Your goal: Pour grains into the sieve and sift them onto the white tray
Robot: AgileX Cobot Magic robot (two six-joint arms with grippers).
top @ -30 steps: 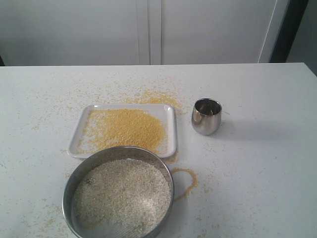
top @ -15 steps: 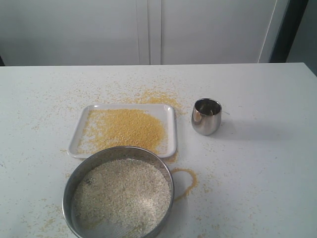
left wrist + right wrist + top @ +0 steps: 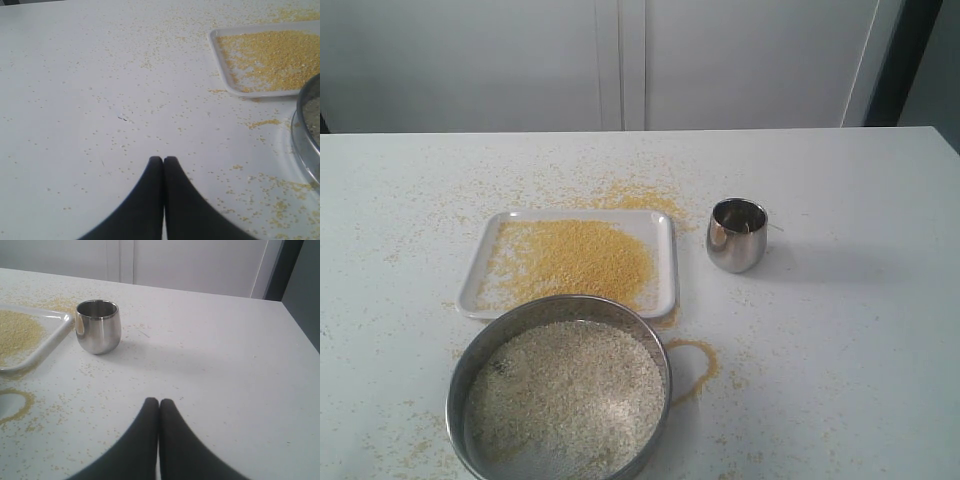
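The sieve [image 3: 455, 395] stands at the table's front edge, filled with off-white rice-like grains [image 3: 565, 395]. Just behind it lies the white tray [image 3: 665, 270], covered with fine yellow granules [image 3: 575, 258]. In the left wrist view the tray [image 3: 220, 75] and a bit of the sieve's rim [image 3: 302, 137] show off to one side. My left gripper [image 3: 163, 160] is shut and holds nothing, above bare table away from the sieve. My right gripper [image 3: 159, 402] is shut too and empty, well short of the steel cup [image 3: 98, 326]. Neither gripper appears in the exterior view.
A small shiny steel cup [image 3: 736, 235] stands upright to the right of the tray. Yellow granules are scattered over the white table [image 3: 860, 330], with a ring-shaped trace [image 3: 705, 362] beside the sieve and a patch [image 3: 635, 197] behind the tray.
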